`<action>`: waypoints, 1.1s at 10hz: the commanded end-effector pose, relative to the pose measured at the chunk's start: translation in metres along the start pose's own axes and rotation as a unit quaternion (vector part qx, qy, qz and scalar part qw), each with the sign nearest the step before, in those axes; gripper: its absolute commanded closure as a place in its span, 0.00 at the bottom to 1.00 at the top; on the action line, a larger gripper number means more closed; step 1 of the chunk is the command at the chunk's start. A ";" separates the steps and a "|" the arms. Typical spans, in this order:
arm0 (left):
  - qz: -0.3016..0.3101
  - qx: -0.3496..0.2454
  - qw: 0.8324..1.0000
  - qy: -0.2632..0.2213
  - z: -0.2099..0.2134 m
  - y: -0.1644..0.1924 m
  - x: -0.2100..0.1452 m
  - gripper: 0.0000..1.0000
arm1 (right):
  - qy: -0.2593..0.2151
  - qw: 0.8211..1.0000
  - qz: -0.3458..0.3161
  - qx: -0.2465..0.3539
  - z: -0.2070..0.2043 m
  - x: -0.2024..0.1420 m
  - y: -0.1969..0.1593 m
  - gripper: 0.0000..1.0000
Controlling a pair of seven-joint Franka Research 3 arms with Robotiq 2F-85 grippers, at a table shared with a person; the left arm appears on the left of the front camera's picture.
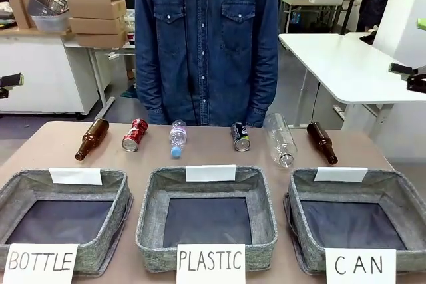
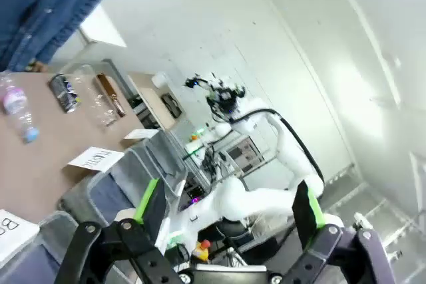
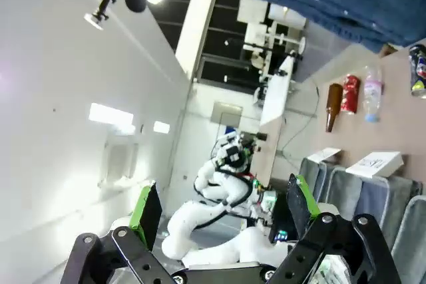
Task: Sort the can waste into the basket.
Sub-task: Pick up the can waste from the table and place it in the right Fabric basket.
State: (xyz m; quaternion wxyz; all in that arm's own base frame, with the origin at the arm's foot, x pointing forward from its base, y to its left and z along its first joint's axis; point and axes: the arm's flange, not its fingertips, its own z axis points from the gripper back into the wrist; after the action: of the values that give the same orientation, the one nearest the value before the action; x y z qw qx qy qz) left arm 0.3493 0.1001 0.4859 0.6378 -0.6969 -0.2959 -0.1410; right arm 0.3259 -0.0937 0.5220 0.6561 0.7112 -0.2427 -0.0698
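The shiny red can [image 1: 134,135] lies on the table's far side, left of centre. The black patterned can [image 1: 240,136] lies right of centre. Both are on their sides in front of the person. The grey basket [image 1: 297,212] with the CAN card stands at the near right with nothing in it. My left gripper [image 2: 226,204] is open, held high off the table and clear of everything; the black can [image 2: 64,91] shows far off. My right gripper [image 3: 223,209] is open too, raised in the air, with the red can [image 3: 349,94] in the distance.
Brown glass bottles [image 1: 92,139] [image 1: 322,142] and clear plastic bottles [image 1: 177,138] [image 1: 279,139] lie in the same row as the cans. Baskets marked BOTTLE [image 1: 118,197] and PLASTIC [image 1: 152,212] stand left of the CAN one. A person in a denim shirt [image 1: 206,44] stands at the far edge.
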 end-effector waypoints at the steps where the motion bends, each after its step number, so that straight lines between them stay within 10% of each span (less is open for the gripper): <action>1: -0.020 -0.014 1.000 0.016 -0.001 -0.010 -0.005 0.00 | 0.034 0.999 0.023 0.031 0.002 -0.001 0.010 0.00; 7: -0.020 -0.014 1.000 0.016 -0.001 -0.010 -0.005 0.00 | 0.040 0.999 0.009 0.020 0.004 -0.007 0.011 0.00; 11: -0.020 -0.014 1.000 0.016 -0.001 -0.010 -0.005 0.00 | 0.160 0.978 0.052 -0.126 -0.082 0.008 0.010 0.00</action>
State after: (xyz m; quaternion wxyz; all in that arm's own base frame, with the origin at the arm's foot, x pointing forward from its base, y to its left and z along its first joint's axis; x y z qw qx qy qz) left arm 0.3390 0.0980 0.4896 0.6419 -0.6926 -0.2870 -0.1610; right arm 0.3496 -0.0202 0.5433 0.7465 0.6444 -0.1597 0.0450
